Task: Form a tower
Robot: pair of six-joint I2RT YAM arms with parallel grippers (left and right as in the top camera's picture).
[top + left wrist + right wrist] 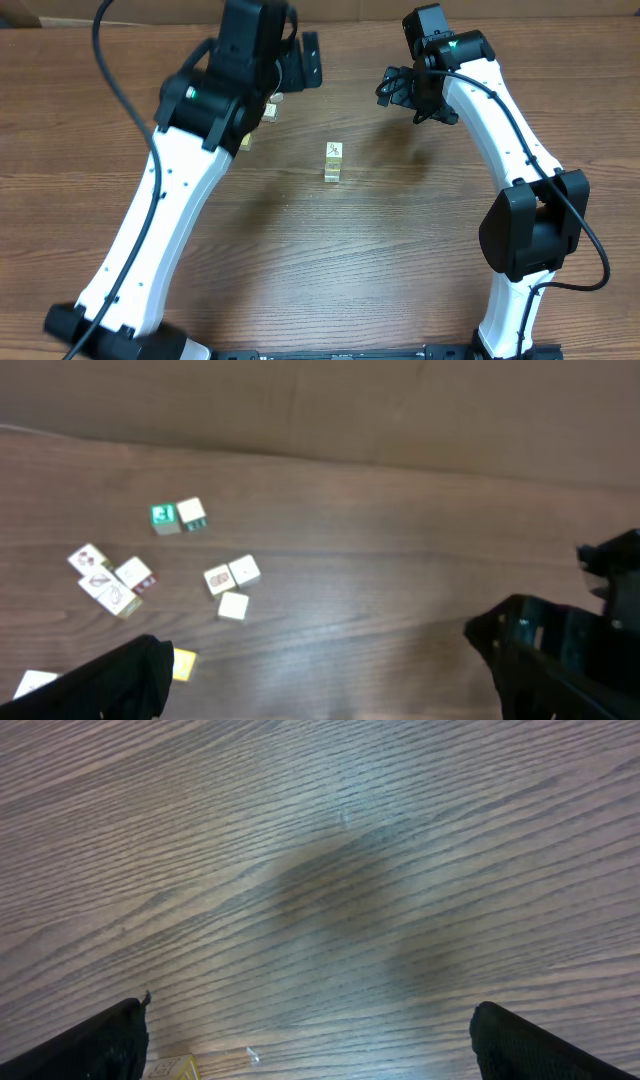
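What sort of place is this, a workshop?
Probably a robotics lab bench: a left arm and right arm stand at a wood-grain table, with a tower of picture cubes between them and loose cubes nearby.

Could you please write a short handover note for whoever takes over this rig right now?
Left gripper: open, empty, above the loose cubes that lie scattered to the left of the tower.
Right gripper: open, empty, over bare table.
Tower: a short upright stack between the two arms, with nothing touching it.
Done: the stack is started.
Left: likely pick up a loose cube and set it on top, then go on with the others.
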